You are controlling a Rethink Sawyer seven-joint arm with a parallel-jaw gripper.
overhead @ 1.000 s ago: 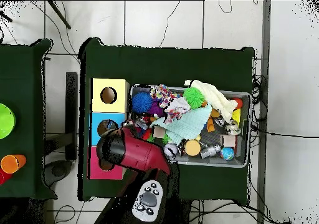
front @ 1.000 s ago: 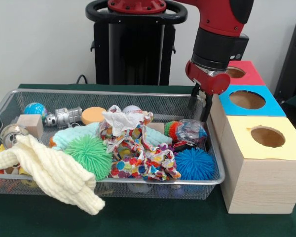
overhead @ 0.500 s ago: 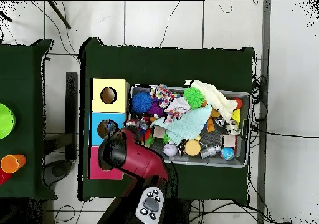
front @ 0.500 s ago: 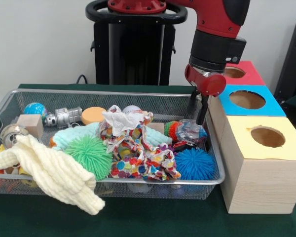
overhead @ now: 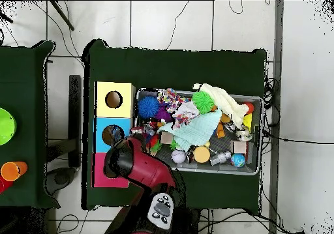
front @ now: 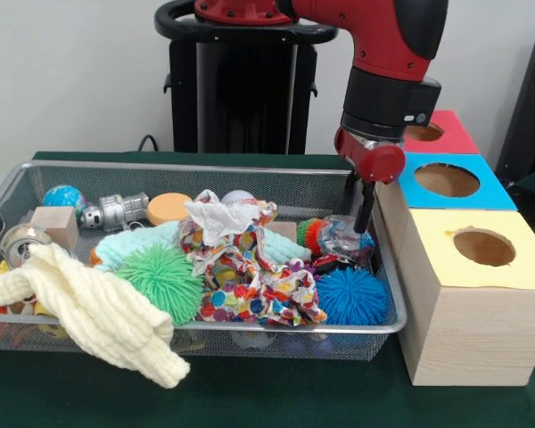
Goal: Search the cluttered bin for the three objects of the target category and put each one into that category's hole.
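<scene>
My gripper (front: 358, 201) hangs open and empty at the right end of the wire bin (front: 205, 167), just above a crumpled shiny wrapper (front: 343, 237). A blue spiky ball (front: 350, 296) lies at the bin's front right, a green spiky ball (front: 163, 281) sits left of centre, and a red-and-green spiky ball (front: 310, 233) is beside the wrapper. Three wooden boxes with holes stand right of the bin: yellow (front: 481, 246), blue (front: 447, 180), red (front: 425, 131). In the overhead view the arm (overhead: 134, 163) hides the gripper and part of the red box (overhead: 98, 178).
The bin also holds a colourful dotted cloth (front: 250, 281), a cream knitted cloth (front: 98, 314) draped over the front rim, a teal cloth (front: 129, 245), a wooden block (front: 55, 225), a globe ball (front: 64, 196), a metal toy (front: 116, 212) and an orange disc (front: 168, 208).
The arm has moved slightly lower in the front view, bringing the open gripper further down over the bin's right end. Nothing in the bin moved.
</scene>
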